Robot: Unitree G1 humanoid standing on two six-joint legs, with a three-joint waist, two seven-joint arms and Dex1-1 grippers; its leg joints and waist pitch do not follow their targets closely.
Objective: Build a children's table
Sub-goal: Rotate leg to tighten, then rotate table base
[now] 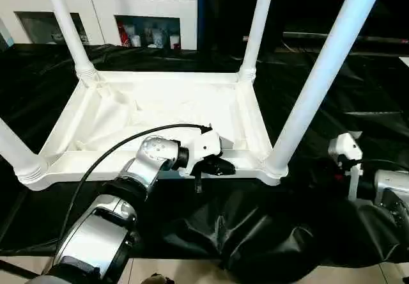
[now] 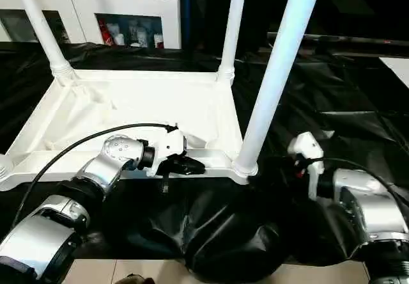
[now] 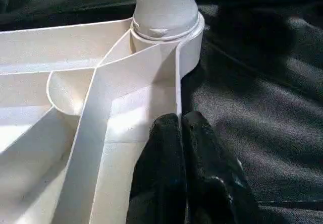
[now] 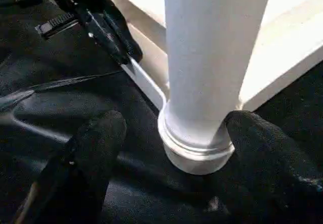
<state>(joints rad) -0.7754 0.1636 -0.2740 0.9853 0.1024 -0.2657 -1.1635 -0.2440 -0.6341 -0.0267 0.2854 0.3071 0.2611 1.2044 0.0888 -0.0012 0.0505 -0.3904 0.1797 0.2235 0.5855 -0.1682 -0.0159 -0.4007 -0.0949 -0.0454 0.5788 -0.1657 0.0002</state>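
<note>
We find the left claw (image 1: 217,165) at the lower centre of the left eye view, its two black rubbery fingers (image 3: 166,173) pressed together with the thin near rim of the tabletop (image 1: 160,114) pinched between them. That rim is a smooth, glossy white plastic wall running along the picture's lower middle.

The right claw (image 4: 169,133) stands wide, gripping nothing: one matte black finger on each side of the near-right leg (image 1: 319,73), close to its ringed base, with a little space left around the tube.

The tabletop lies upside down on the bench (image 1: 358,105), filling the middle of the head views. Its underside is a shallow rectangular tray with curved ribs that fan toward round corner sockets. Four long white tubes rise from those sockets: the near-right leg slants up to the upper right, the far-right leg (image 1: 259,22) climbs at upper centre, the far-left leg (image 1: 67,22) at upper left, and the near-left leg (image 1: 16,149) shows at the left edge.

The bench is draped in crinkled black sheeting. A white cabinet (image 1: 108,6) with glazed doors sits along the top left.
</note>
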